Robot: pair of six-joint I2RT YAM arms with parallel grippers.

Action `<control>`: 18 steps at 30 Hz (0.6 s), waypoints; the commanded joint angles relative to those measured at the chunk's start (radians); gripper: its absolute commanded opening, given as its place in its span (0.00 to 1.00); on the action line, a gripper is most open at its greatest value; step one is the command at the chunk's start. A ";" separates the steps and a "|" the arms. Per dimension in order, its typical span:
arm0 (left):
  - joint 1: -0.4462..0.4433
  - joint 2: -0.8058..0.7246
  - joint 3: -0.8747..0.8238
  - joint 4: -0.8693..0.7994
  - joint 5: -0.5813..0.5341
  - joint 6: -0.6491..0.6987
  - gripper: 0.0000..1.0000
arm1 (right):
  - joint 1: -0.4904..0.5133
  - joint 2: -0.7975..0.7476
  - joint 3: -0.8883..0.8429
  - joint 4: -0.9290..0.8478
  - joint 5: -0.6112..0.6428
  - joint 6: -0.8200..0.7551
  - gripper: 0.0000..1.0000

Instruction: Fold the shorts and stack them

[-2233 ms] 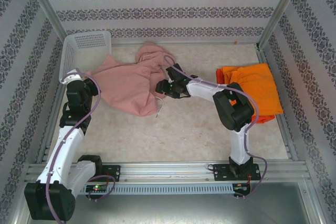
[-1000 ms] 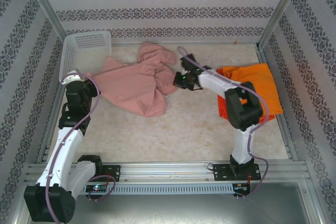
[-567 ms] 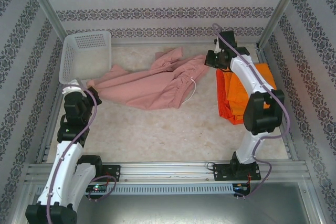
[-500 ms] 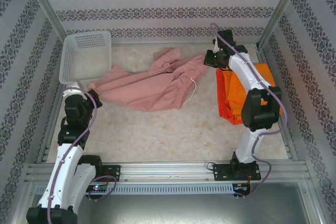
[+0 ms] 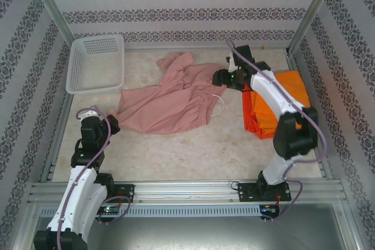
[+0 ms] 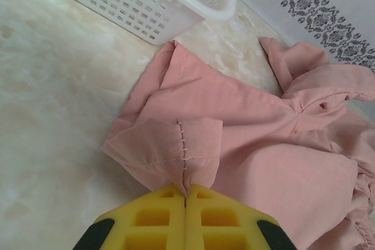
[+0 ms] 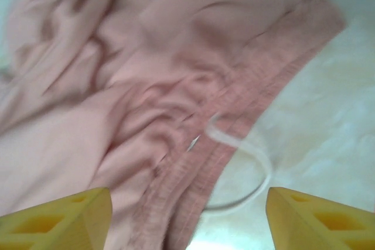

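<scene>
A robot lab booth: aluminium frame (image 5: 187,187), patterned wall panels (image 5: 187,4), marble-look tabletop (image 5: 187,150).

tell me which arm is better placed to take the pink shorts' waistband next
Right, probably. The right gripper hangs open just over the gathered waistband and drawstring of the pink shorts, while the left gripper is shut on a leg hem at the opposite end.

The dusty pink shorts (image 5: 167,103) lie unfolded and rumpled across the middle of the table (image 5: 193,150). Their gathered waistband (image 7: 234,115) faces right, and the white drawstring (image 7: 252,168) loops out onto the bare surface. I pinch the stitched hem of one leg in my left gripper (image 6: 186,190). At the right edge, the bright orange shorts (image 5: 290,92) lie folded on top of the red-orange shorts (image 5: 253,122).
</scene>
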 commanded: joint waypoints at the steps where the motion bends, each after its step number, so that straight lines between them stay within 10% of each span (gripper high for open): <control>1: -0.003 -0.012 -0.008 0.008 0.008 -0.011 0.00 | 0.113 -0.130 -0.152 0.070 0.074 -0.054 0.75; 18: -0.007 -0.019 -0.012 0.000 0.016 -0.011 0.00 | 0.493 0.045 -0.221 -0.036 0.483 -0.311 0.76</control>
